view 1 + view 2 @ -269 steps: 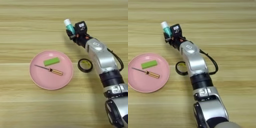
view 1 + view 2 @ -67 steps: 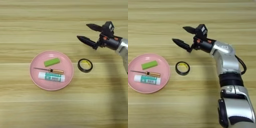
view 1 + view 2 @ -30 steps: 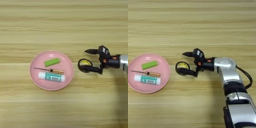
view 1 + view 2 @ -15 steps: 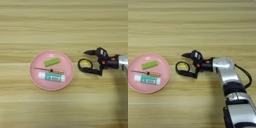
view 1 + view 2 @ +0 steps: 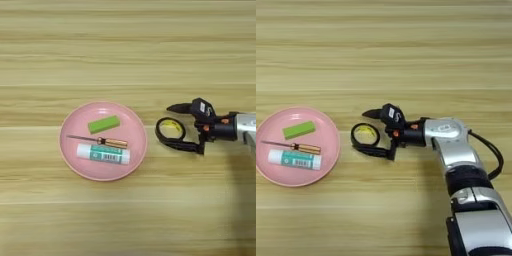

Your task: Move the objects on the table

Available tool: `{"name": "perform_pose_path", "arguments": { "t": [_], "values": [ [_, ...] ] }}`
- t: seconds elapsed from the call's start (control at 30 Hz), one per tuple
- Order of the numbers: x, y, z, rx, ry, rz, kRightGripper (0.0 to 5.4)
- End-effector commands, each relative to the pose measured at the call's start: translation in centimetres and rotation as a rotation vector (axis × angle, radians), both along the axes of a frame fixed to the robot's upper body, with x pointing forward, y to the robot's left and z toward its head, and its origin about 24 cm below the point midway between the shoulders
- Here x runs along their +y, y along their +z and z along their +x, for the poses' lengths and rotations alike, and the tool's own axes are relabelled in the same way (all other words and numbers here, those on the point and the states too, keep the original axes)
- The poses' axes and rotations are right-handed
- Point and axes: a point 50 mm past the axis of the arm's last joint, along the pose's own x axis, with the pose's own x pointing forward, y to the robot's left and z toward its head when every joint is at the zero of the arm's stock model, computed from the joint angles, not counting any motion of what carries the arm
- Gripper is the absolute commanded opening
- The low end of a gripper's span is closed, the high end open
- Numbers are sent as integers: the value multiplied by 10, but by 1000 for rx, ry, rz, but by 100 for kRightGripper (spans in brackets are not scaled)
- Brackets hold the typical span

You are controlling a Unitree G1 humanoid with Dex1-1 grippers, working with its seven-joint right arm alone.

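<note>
While your right gripper (image 5: 370, 130) sat low over the table (image 5: 125, 45), its two black fingers were spread wide around the little black tape ring (image 5: 170, 131), not pinching anything. One finger (image 5: 178, 107) pointed left just above the ring's far edge, and the other finger (image 5: 184, 145) ran along its near edge, looking like it touched the rim there, though you couldn't really be sure of contact. The ring lay flat on the wood, just right of the pink plate (image 5: 72, 160). On that plate you had the glue stick (image 5: 103, 154) lying sideways near the front, the thin screwdriver (image 5: 98, 141) right behind it and roughly parallel, and a small green block (image 5: 104, 124) further back, tilted a bit. Your silver forearm (image 5: 448, 135) came in from the right side, bending down toward the bottom edge.
</note>
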Motion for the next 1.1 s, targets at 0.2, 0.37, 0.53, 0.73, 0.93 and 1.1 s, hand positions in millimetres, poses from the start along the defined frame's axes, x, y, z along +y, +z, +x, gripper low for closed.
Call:
{"name": "perform_pose_path", "arguments": {
  "t": [0.2,0.37,0.53,0.73,0.93,1.1],
  "values": [
    [-5,29,15,-138,-14,-62,538],
    [-4,28,15,-141,-13,-72,538],
    [-3,25,15,-141,-13,-88,538],
    [-3,23,15,-140,-10,-101,538],
    [-4,21,17,-139,-28,-126,538],
    [-6,20,18,-132,-32,-128,538]
  ]
}}
